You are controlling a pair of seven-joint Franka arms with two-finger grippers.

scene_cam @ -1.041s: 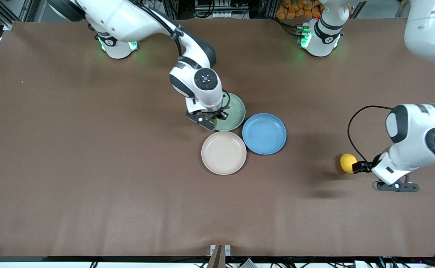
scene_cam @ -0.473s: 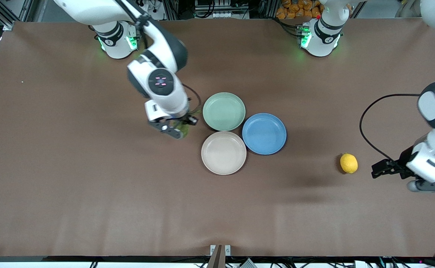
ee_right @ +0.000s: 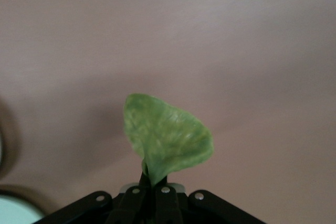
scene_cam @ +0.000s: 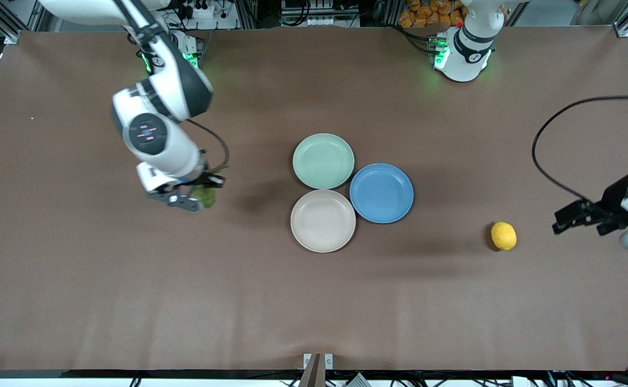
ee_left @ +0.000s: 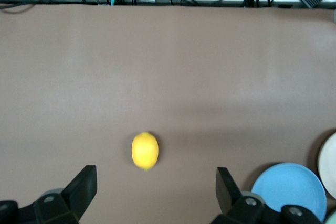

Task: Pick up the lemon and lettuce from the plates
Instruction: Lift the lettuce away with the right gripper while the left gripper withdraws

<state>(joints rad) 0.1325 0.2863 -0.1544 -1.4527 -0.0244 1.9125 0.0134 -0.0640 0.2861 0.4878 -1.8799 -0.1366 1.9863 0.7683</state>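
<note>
From the front, my right gripper (scene_cam: 202, 192) hangs over bare table toward the right arm's end, well apart from the mint plate (scene_cam: 323, 160) and the cream plate (scene_cam: 323, 221), fingers clenched on the lettuce (scene_cam: 204, 196). To finish this step well I judge I should lower until the leaf nearly touches the cloth before letting go, so it doesn't flutter. My left gripper (scene_cam: 576, 215) is over the table beside the lemon (scene_cam: 503, 235), which lies on the cloth toward the left arm's end, nearer the camera than the blue plate (scene_cam: 381, 193).

In my left wrist view the fingers stand spread, holding nothing, lemon (ee_left: 145, 150) lying apart from them.

In my right wrist view the leaf (ee_right: 167, 139) stands up from my pinched fingertips.

No readable writing anywhere.
</note>
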